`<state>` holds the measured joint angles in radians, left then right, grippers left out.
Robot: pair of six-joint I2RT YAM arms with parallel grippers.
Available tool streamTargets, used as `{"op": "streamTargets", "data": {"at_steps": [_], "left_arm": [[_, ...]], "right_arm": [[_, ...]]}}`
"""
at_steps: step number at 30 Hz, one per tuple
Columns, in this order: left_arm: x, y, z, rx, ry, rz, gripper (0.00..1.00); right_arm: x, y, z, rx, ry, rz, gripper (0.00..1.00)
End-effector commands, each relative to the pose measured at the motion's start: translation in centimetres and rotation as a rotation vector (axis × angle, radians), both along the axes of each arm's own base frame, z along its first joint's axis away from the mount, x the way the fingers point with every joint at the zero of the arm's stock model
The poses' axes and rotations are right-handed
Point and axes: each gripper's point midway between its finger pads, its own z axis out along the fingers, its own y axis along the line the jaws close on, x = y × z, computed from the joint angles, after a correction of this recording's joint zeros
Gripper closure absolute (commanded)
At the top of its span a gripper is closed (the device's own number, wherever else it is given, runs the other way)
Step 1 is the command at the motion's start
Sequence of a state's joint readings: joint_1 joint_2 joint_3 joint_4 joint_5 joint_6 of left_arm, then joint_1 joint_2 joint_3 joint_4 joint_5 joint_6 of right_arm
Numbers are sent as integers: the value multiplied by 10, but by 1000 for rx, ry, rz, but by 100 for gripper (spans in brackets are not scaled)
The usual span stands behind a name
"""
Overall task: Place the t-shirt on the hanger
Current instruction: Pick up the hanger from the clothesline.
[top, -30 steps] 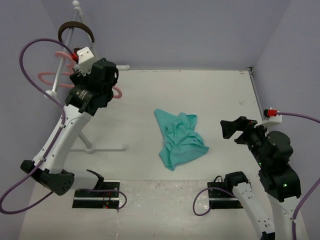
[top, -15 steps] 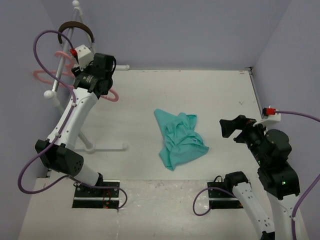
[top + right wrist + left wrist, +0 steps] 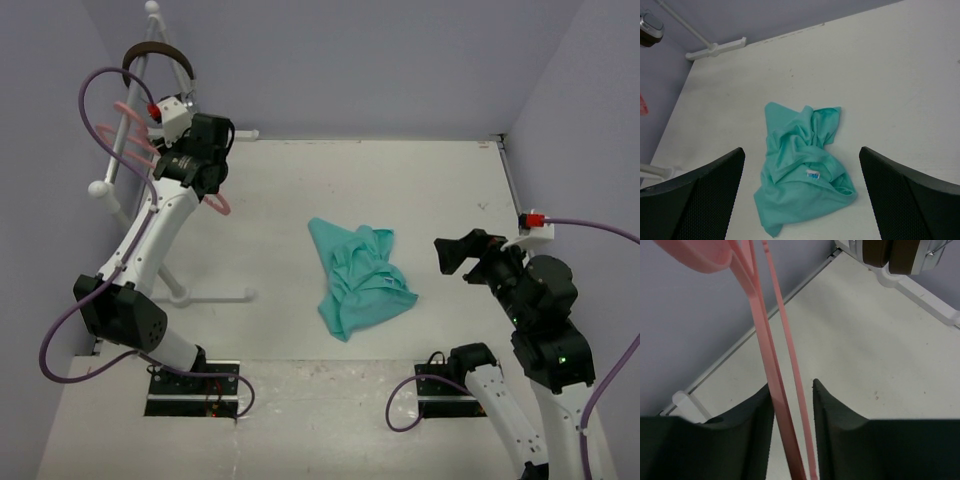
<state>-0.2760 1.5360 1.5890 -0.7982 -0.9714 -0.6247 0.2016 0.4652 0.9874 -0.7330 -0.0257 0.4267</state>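
The teal t-shirt lies crumpled on the white table near its middle, also seen in the right wrist view as the t-shirt with its neck label up. The pink hanger hangs on the rack at the back left. My left gripper is up at the hanger, and in its wrist view the hanger's two thin bars run between the fingers of the gripper, which have narrowed onto them. My right gripper hovers open to the right of the shirt, its fingers wide apart above it.
A white tubular rack stands at the back left, its foot reaching onto the table. Brown headphones hang at the rack's top, also seen as headphones. Purple walls close in the table on three sides.
My left arm has swung in toward the rack and its jaws have narrowed around the hanger's bars; the hanger has shifted a little. The right arm has barely moved and the shirt lies as before.
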Motion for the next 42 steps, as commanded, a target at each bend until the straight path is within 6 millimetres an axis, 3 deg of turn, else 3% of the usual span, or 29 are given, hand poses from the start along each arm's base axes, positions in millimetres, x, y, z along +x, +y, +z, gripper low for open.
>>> {"op": "streamTargets", "data": {"at_steps": [1, 6, 15, 20, 32, 42], "left_arm": [[0, 3, 11, -28, -77, 24, 72], [-3, 2, 15, -42, -91, 20, 78], [-12, 7, 28, -33, -109, 38, 100], [-20, 8, 40, -22, -118, 40, 100], [-38, -17, 81, -39, -197, -79, 100], [-62, -37, 69, -113, -177, -201, 100]], "right_arm": [[3, 4, 13, 16, -57, 17, 1], [4, 6, 13, 23, -58, 24, 1], [5, 8, 12, 33, -57, 30, 1], [5, 6, 13, 33, -65, 25, 1], [7, 9, 8, 37, -51, 34, 1], [9, 12, 3, 41, -42, 46, 1]]}}
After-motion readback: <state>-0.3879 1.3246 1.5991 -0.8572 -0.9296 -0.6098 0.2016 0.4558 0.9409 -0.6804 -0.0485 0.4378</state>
